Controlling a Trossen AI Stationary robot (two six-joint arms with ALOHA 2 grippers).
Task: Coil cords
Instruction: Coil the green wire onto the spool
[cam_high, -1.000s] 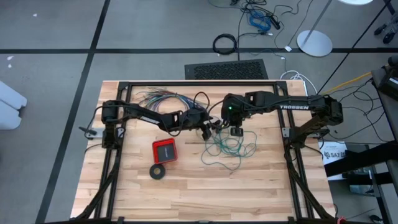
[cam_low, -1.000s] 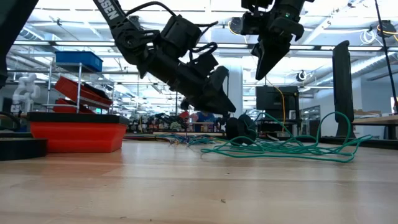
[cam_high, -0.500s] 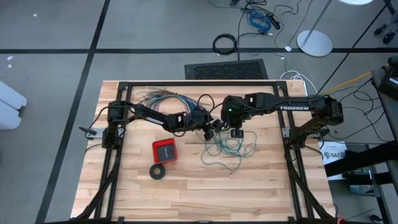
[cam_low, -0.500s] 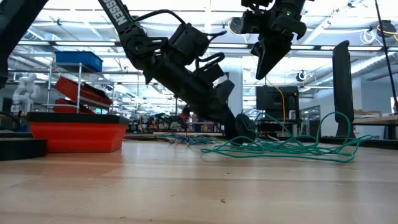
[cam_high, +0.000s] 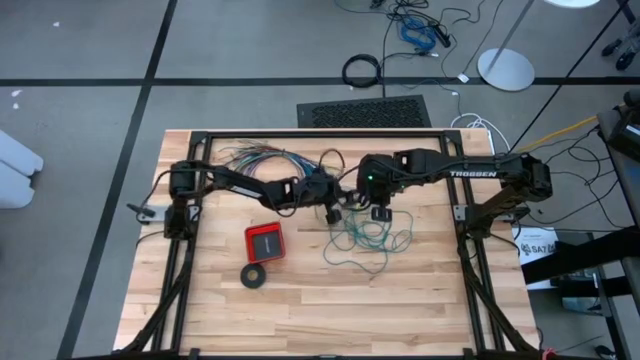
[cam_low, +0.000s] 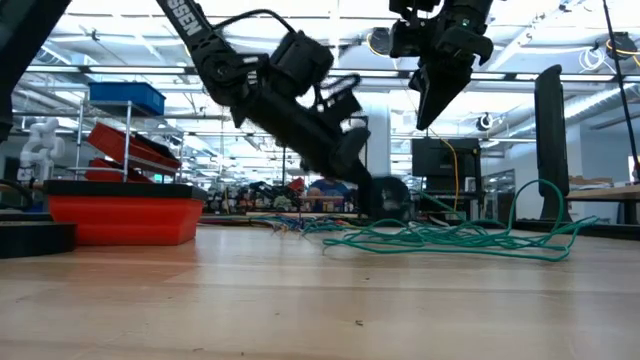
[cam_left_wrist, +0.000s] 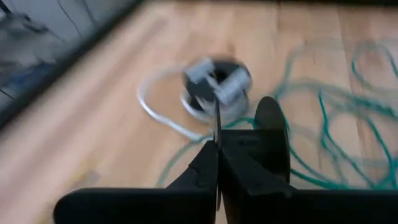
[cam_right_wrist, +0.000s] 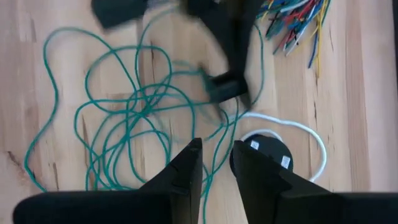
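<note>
High view — left arm: it is seen reaching from the table's left edge toward the centre, and the left gripper (cam_high: 333, 208) is set low at the left fringe of the teal-green wire (cam_high: 365, 240).
Left gripper state: the fingers (cam_left_wrist: 239, 163) are seen pressed together in the left wrist view; whether a strand is pinched between them cannot be told.
Deciding relation: the teal-green wire lies to the right of the left gripper and toward the near table edge, while the white cord (cam_left_wrist: 163, 115) with its black round piece (cam_left_wrist: 214, 84) lies just ahead of the fingertips — the left gripper is judged the nearer one to both.
Teal-green wire: a loose, flat tangle of overlapping loops spread on the wooden table (cam_high: 420, 300), with no single long axis and not yet coiled.
White cord: a thin cord curved in an open loop around the black round piece, touching the upper edge of the green tangle.
Right gripper (cam_low: 436, 105): it is held high above the tangle in the low view, with fingers slightly parted and nothing seen between them.
Bystanders: a fanned multicoloured wire bundle (cam_high: 255, 158) lies behind the left arm.
</note>
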